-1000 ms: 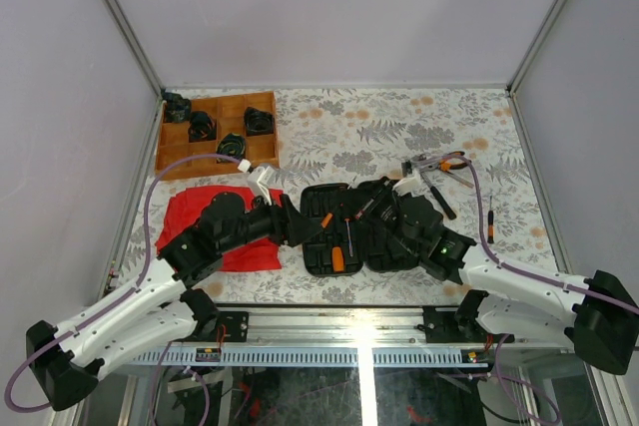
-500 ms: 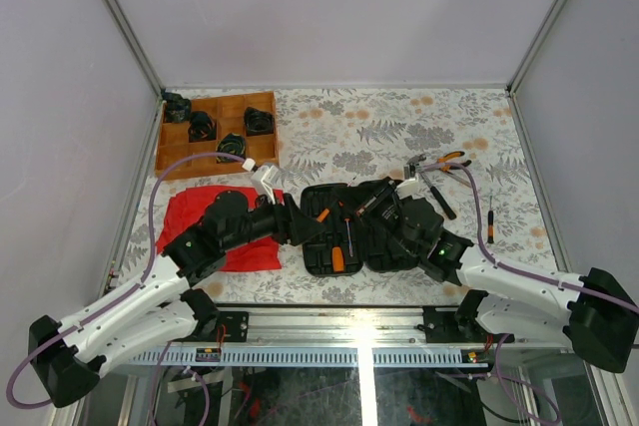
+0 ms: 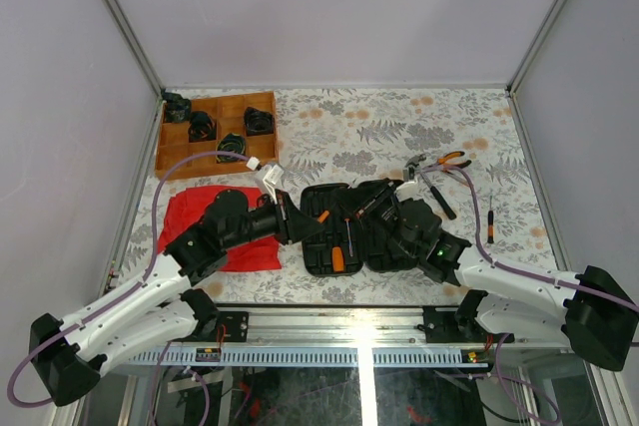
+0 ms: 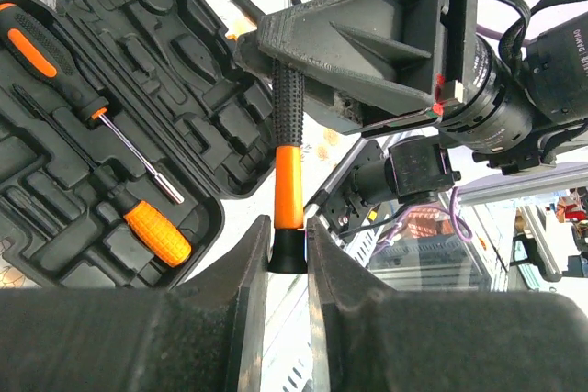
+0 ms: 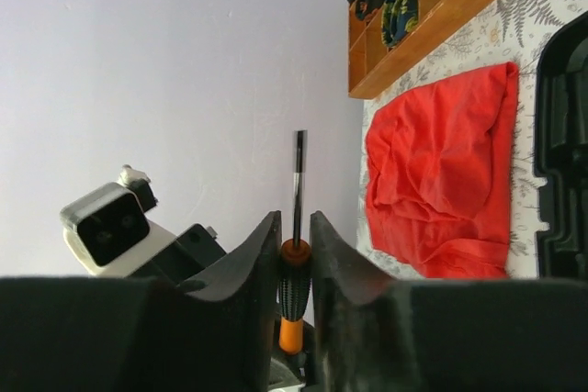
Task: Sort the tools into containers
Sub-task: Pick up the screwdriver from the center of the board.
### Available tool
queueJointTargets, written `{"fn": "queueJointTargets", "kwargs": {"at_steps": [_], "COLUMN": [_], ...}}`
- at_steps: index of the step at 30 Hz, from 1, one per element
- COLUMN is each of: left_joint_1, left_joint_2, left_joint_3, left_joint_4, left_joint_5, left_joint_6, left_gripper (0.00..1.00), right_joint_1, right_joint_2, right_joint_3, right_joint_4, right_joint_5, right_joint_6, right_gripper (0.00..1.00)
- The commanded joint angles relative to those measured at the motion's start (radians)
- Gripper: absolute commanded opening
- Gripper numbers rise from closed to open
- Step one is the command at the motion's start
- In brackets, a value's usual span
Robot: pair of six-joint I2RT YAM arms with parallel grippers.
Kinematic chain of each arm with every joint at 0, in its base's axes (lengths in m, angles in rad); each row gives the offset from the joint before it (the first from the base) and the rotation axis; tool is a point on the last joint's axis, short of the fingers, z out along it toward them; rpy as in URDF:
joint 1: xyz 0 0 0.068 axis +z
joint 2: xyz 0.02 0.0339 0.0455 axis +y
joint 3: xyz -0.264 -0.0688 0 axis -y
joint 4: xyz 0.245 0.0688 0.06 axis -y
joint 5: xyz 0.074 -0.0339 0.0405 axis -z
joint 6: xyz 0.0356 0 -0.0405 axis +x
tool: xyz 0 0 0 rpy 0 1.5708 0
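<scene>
The black tool case (image 3: 344, 236) lies open between my arms, with two orange-and-black screwdrivers (image 4: 158, 233) in its slots. Both grippers are around one more orange-and-black screwdriver (image 4: 288, 181) above the case. My left gripper (image 4: 287, 254) is shut on its black end cap. My right gripper (image 5: 295, 236) is opening around the ribbed black grip next to the metal shaft. In the top view this screwdriver (image 3: 322, 216) spans between the left gripper (image 3: 310, 222) and the right gripper (image 3: 344, 211). Orange-handled pliers (image 3: 444, 160) and a slim screwdriver (image 3: 489, 218) lie on the table at the right.
A red cloth (image 3: 200, 218) lies left of the case, under my left arm. A compartmented wooden tray (image 3: 215, 132) with dark items stands at the back left. Another dark tool (image 3: 436, 192) lies next to the pliers.
The left gripper has closed on the shared screwdriver, and the right gripper is opening. The left wrist has shifted slightly toward the back and right; the right arm has edged a little left.
</scene>
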Motion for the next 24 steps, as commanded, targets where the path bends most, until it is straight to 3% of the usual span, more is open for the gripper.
{"fn": "queueJointTargets", "kwargs": {"at_steps": [1,3,5,8,10,16,18,21,24], "left_joint_1": [-0.007,-0.006,-0.006,-0.006,-0.006,-0.007,-0.006,-0.006,-0.006], "left_joint_2": [-0.002,-0.005,-0.006,0.006,0.021,0.053,0.055,0.067,0.085], "left_joint_3": [0.016,0.029,0.045,0.077,0.106,0.169,0.175,0.191,0.208], "left_joint_4": [0.045,0.026,0.005,-0.051,-0.102,-0.213,-0.233,-0.27,-0.306], "left_joint_5": [0.017,0.009,0.007,-0.011,-0.032,-0.052,-0.063,-0.074,-0.062], "left_joint_6": [0.017,0.03,0.044,0.064,0.081,0.135,0.145,0.167,0.199], "left_gripper": [0.01,0.0,0.0,0.0,0.0,0.0,0.0,0.0,0.0], "right_joint_1": [0.007,0.007,0.007,0.008,0.007,0.007,0.007,0.007,0.008], "right_joint_2": [-0.036,-0.072,-0.119,-0.202,-0.262,-0.409,-0.435,-0.459,-0.468], "right_joint_3": [-0.017,-0.027,-0.036,-0.055,-0.064,0.061,0.085,0.098,0.106], "right_joint_4": [0.04,-0.009,-0.055,-0.13,-0.168,-0.459,-0.485,-0.48,-0.523], "right_joint_5": [0.04,0.056,0.074,0.102,0.133,0.337,0.382,0.331,0.177], "right_joint_6": [0.002,-0.001,-0.02,-0.075,-0.2,-0.816,-1.044,-1.367,-1.691], "right_gripper": [0.41,0.59,0.69,0.73,0.73,0.83,0.85,0.84,0.84]}}
